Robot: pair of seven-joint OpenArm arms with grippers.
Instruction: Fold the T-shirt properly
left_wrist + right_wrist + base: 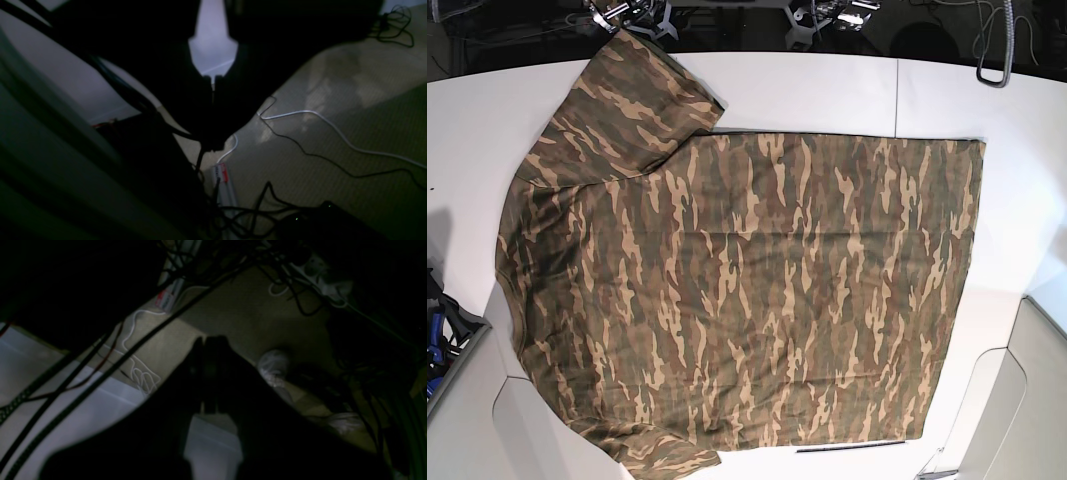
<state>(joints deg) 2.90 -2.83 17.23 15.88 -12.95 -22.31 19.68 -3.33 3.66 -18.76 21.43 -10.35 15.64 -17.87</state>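
Fingers [212, 87] [208, 373] of both arms pressed together above floor cables [333, 130], T-shirt [747, 300] flat on table [827, 90].

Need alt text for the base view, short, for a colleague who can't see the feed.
A camouflage T-shirt lies spread flat and unfolded on a white table, neck end toward the image's left, hem toward the right. One sleeve reaches toward the top edge, where parts of both robot arms show; neither hand touches the shirt.

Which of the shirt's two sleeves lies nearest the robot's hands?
The upper sleeve of the T-shirt; its cuff reaches the table's top edge by the hands, while the other sleeve lies at the bottom.
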